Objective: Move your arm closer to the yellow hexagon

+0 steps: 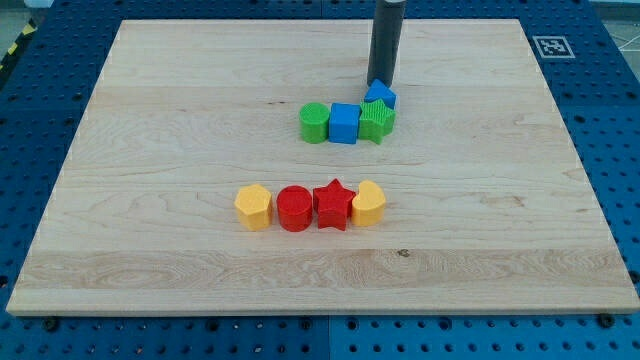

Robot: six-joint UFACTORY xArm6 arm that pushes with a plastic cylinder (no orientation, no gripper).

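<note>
The yellow hexagon (253, 206) lies at the left end of a row below the board's middle, beside a red cylinder (294, 209), a red star (333, 205) and a second yellow block (368, 203). My tip (380, 81) stands near the view's top, right behind a small blue block (381, 96), far above and to the right of the yellow hexagon. Below the tip lies a cluster: a green cylinder (314, 123), a blue cube (344, 123) and a green star (376, 120).
The wooden board (150, 150) rests on a blue perforated table (610, 120). A printed marker tag (551, 46) sits at the board's top right corner.
</note>
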